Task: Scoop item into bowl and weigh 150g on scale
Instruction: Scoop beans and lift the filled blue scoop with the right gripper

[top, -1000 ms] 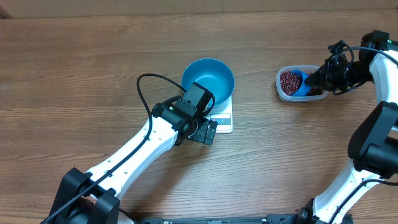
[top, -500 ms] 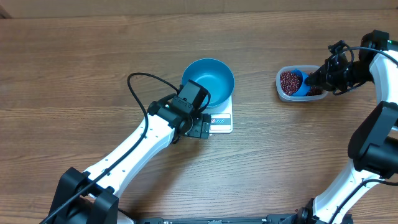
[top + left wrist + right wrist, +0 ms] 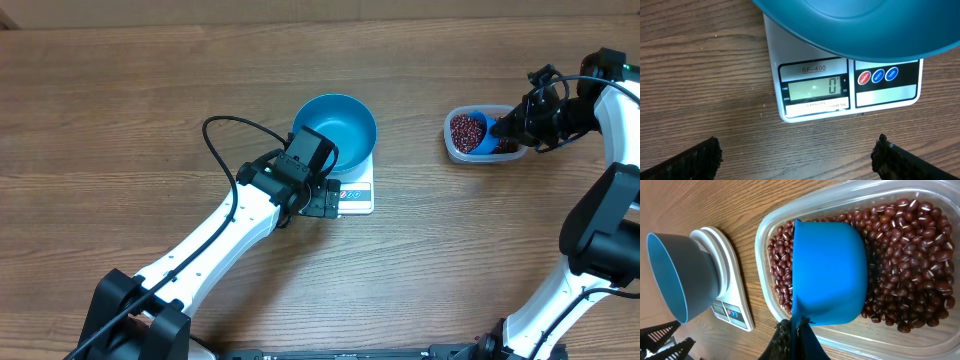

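The round blue bowl (image 3: pixel 335 130) sits on the white scale (image 3: pixel 360 198), and it looks bare inside. In the left wrist view the scale (image 3: pixel 885 92) shows 0 on its display under the bowl's rim (image 3: pixel 850 25). My left gripper (image 3: pixel 325 200) hovers at the scale's front left corner, open (image 3: pixel 797 160), with only wood between its fingers. My right gripper (image 3: pixel 508 127) is shut (image 3: pixel 796 332) on the handle of a small blue scoop (image 3: pixel 830 275). The scoop lies in the dark red beans (image 3: pixel 905 245) with its outside facing the right wrist camera.
The beans fill a clear plastic tub (image 3: pixel 455 155) at the right of the wooden table, its rim (image 3: pixel 762 235) a short way from the scale (image 3: pixel 732 295). A black cable (image 3: pixel 225 140) loops off the left arm beside the bowl.
My left gripper has drawn slightly left and back from the scale's front, uncovering more of its display. The right gripper and scoop have not moved.
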